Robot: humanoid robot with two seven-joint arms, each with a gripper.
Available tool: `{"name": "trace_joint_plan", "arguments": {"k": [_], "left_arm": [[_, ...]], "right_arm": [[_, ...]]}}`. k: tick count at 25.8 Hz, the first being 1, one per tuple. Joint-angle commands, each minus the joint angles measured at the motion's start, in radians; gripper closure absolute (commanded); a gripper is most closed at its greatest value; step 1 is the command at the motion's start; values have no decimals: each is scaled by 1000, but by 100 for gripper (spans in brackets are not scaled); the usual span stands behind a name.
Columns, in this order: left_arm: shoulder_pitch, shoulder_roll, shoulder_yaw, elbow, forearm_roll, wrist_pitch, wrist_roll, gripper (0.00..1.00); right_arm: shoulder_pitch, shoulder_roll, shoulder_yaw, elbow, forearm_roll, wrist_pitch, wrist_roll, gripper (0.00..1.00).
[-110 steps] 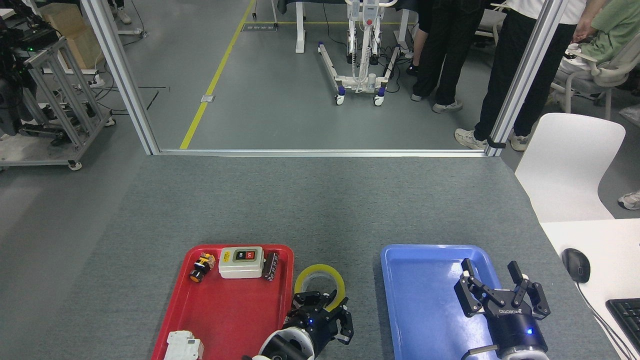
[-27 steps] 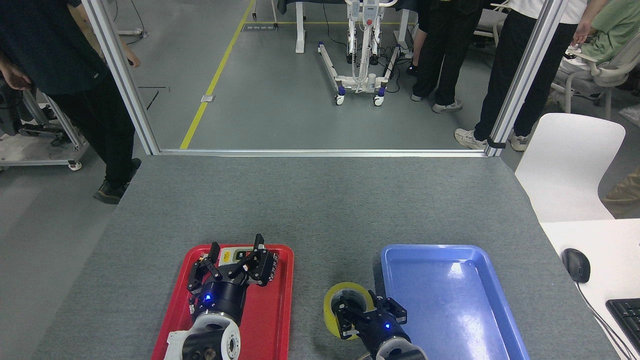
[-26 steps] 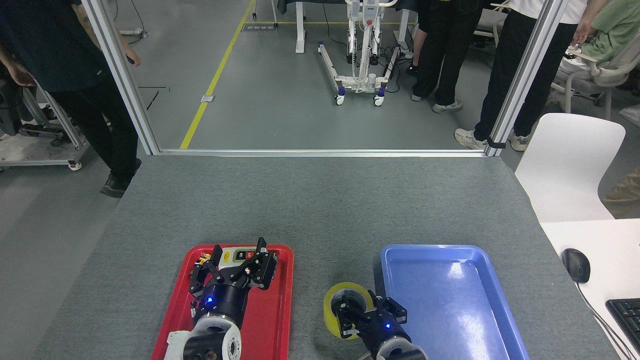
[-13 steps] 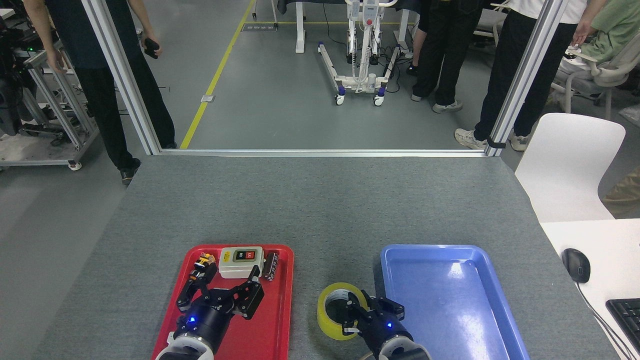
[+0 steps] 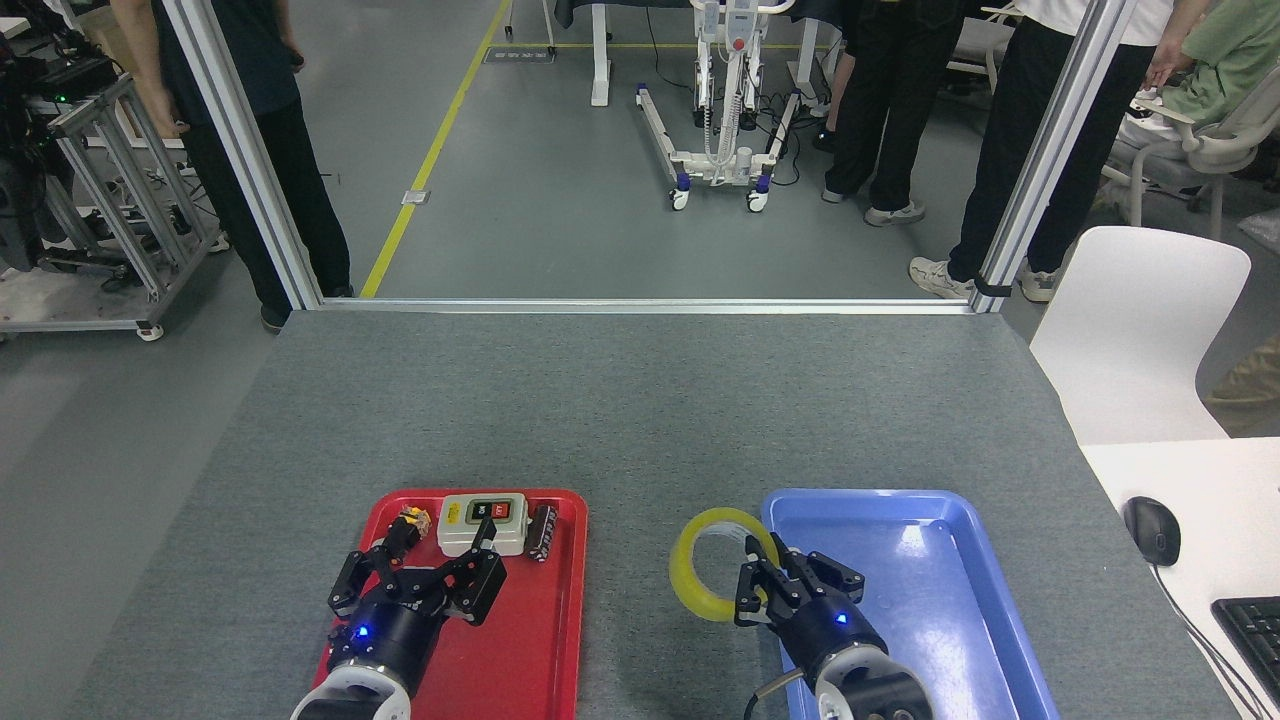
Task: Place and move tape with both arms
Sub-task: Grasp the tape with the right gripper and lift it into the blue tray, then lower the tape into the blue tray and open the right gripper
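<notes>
The tape (image 5: pixel 700 570), a translucent yellow ring, is lifted and tilted on edge just left of the blue tray (image 5: pixel 930 600). My right gripper (image 5: pixel 775 580) is shut on the tape's right side and holds it near the tray's left rim. My left gripper (image 5: pixel 420 570) hovers over the red tray (image 5: pixel 540 640) with its fingers spread open and nothing between them.
A white switch box (image 5: pixel 482 522), a small yellow-black part (image 5: pixel 405 528) and a dark cylinder (image 5: pixel 543 532) lie at the red tray's far end. A white chair (image 5: pixel 1135 330) and a desk with a mouse (image 5: pixel 1152 530) stand at the right. People stand beyond the table.
My right gripper has lifted the tape off the table and carried it right, up to the blue tray's left rim. My left gripper rose and moved left over the red tray.
</notes>
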Motion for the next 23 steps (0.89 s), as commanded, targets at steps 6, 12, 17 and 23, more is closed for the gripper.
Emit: {"name": "trace_joint_plan", "arguments": {"k": [6, 12, 17, 23], "left_arm": [[-2, -1, 6, -4, 0, 19, 38, 1], [-7, -1, 6, -4, 0, 19, 36, 1], [-7, 2, 6, -5, -2, 18, 36, 1], [-7, 2, 6, -7, -2, 18, 36, 1]], "right_arm": [[106, -59, -264, -69, 3, -139, 77, 100], [118, -95, -315, -45, -2, -152, 99, 100], [121, -128, -325, 16, -8, -141, 115, 100], [121, -138, -324, 24, -33, -109, 138, 92]]}}
